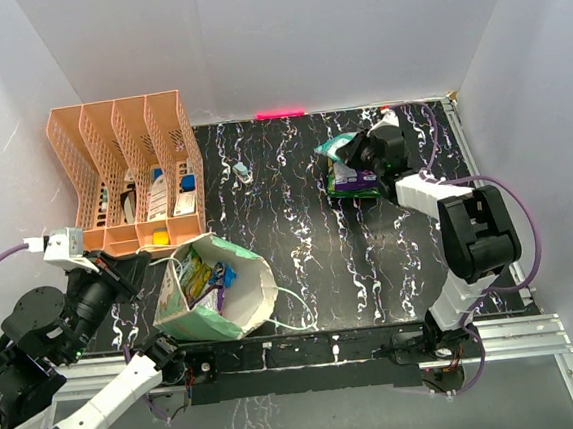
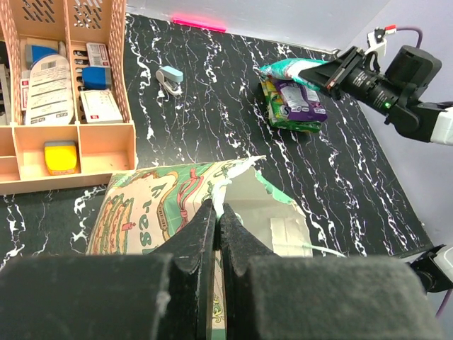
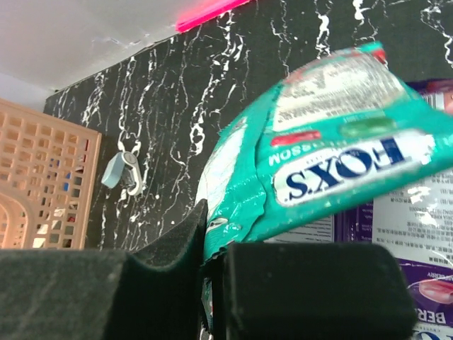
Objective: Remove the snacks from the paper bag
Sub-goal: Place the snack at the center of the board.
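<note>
The paper bag point(image 1: 198, 325) is seen standing upright by the near edge of the tabletop point(image 1: 309, 243), toward the near-left corner, with its mouth open to the overhead camera. Its handle is pinched by the left gripper point(image 2: 216, 210), the jaws clenched tight on the cream paper. Inside the bag several snacks point(image 1: 200, 277) are visible, a slim blue one among them. Over toward the far-right corner, a teal packet point(image 3: 333, 159) is grasped at its edge by the right gripper point(image 3: 211, 244), jaws closed on the foil, and is held over a purple packet point(image 1: 356, 181) lying on the black marbled surface. An orange file rack point(image 1: 111, 160) is seen along the left edge, toward the far-left corner.
</note>
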